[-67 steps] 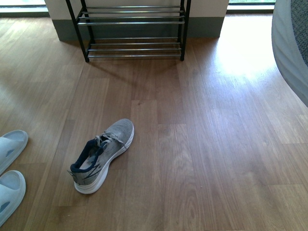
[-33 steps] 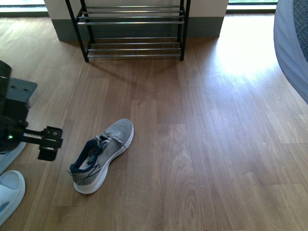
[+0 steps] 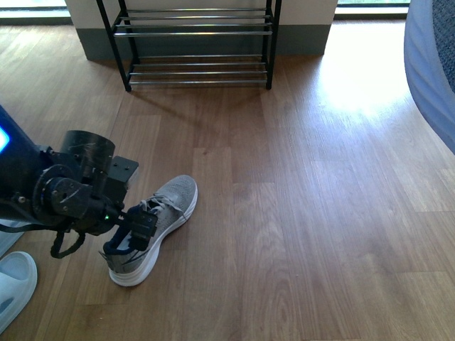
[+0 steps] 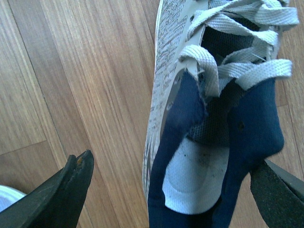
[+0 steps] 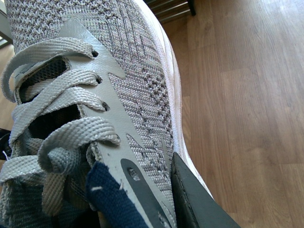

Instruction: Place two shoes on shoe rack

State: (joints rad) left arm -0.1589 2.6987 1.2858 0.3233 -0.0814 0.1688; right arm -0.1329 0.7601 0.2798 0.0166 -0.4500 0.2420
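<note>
1. Lying at the near left corner of the floor [image 3: 320, 213], a pale blue slide [image 3: 13, 284] shows only its rounded rubber toe; the frame cuts off the rest.
2. Just right of it, the left gripper [image 3: 138, 229] hangs low over the heel of the floor sneaker [image 3: 167, 206]. In the left wrist view its jaws stand wide apart astride the heel, one dark finger [image 4: 61, 194] clear of the shoe's side, clamping nothing.
3. The floor sneaker rests on its white sole left of the floor's middle, toe angled toward the far edge. It has a grey knit upper, pale laces and dark blue lining.
4. At the far edge stands the shoe rack [image 3: 195, 32], with black side frames and silver bars. Bare floor lies between it and the sneaker.
5. At the right edge looms a blurred grey-blue shape [image 3: 430, 71]; I cannot tell what it is.
6. In the right wrist view, the right gripper [image 5: 109, 190] grips the held sneaker [image 5: 137, 71] well above the floor, a dark finger [image 5: 199, 204] pressed against its sole edge.
7. Counted: two grey sneakers, two slides, one rack with two tiers showing.
</note>
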